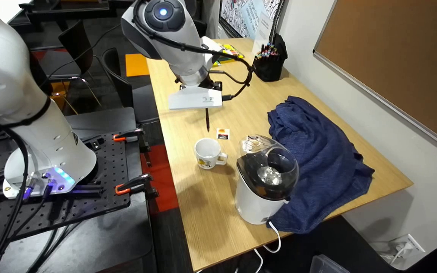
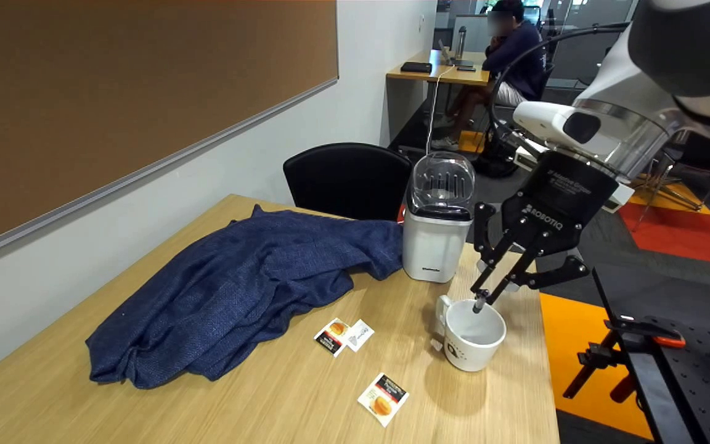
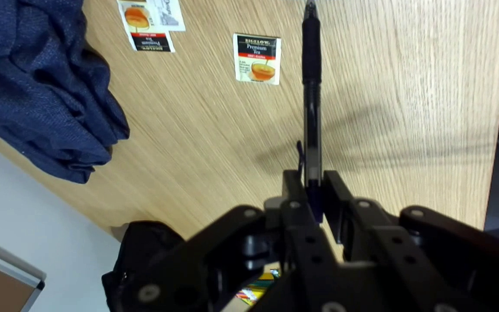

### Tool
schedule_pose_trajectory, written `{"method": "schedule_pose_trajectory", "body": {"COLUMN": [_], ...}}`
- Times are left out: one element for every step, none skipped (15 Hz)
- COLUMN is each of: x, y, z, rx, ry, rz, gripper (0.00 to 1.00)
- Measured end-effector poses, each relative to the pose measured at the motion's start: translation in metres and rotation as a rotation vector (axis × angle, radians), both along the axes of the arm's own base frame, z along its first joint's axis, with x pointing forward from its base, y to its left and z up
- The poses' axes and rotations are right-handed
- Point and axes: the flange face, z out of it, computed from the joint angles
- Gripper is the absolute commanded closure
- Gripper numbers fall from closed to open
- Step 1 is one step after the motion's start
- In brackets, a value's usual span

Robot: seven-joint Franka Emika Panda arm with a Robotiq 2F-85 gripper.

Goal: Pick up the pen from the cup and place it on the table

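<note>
My gripper (image 2: pixel 485 297) is shut on the dark pen (image 3: pixel 311 65). The wrist view shows the pen's clip end between the fingertips (image 3: pixel 312 184) and its tip pointing away from them. In an exterior view the pen (image 1: pixel 207 119) hangs tip down, outside the cup and above the table (image 1: pixel 188 197); the fingers are hidden there. The small white cup (image 1: pixel 205 149) stands upright on the table (image 2: pixel 330 407). In an exterior view the pen (image 2: pixel 478 304) looks foreshortened and overlaps the rim of the cup (image 2: pixel 473 351). I cannot make out the cup in the wrist view.
A white popcorn machine (image 1: pixel 254 201) with a clear lid stands beside the cup. A dark blue cloth (image 2: pixel 250 283) lies along the wall side. Tea packets (image 2: pixel 383 398) lie on the table. A black holder with markers (image 1: pixel 269 66) and colourful packs (image 1: pixel 228 53) are at the far end.
</note>
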Motion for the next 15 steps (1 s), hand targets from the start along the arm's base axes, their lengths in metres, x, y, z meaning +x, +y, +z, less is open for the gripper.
{"method": "schedule_pose_trajectory", "body": {"x": [0.001, 0.002, 0.002, 0.002, 0.003, 0.003, 0.004, 0.006, 0.008, 0.010, 0.013, 0.017, 0.020, 0.025, 0.029], "y": [0.003, 0.007, 0.011, 0.015, 0.020, 0.024, 0.029, 0.034, 0.039, 0.043, 0.047, 0.051, 0.054, 0.058, 0.062], "z": [0.003, 0.005, 0.007, 0.009, 0.011, 0.012, 0.013, 0.015, 0.016, 0.017, 0.017, 0.016, 0.013, 0.009, 0.005], "rx": [0.004, 0.009, 0.024, 0.044, 0.068, 0.094, 0.118, 0.143, 0.165, 0.183, 0.198, 0.211, 0.222, 0.229, 0.230], "ry": [-0.003, -0.005, -0.003, 0.002, 0.011, 0.021, 0.032, 0.044, 0.058, 0.073, 0.092, 0.112, 0.137, 0.164, 0.194], "rz": [-0.001, -0.002, -0.016, -0.034, -0.063, -0.098, -0.131, -0.166, -0.200, -0.236, -0.273, -0.309, -0.344, -0.375, -0.402], "gripper": [0.96, 0.96, 0.96, 0.96, 0.96, 0.96, 0.96, 0.96, 0.96, 0.96, 0.96, 0.96, 0.96, 0.96, 0.96]}}
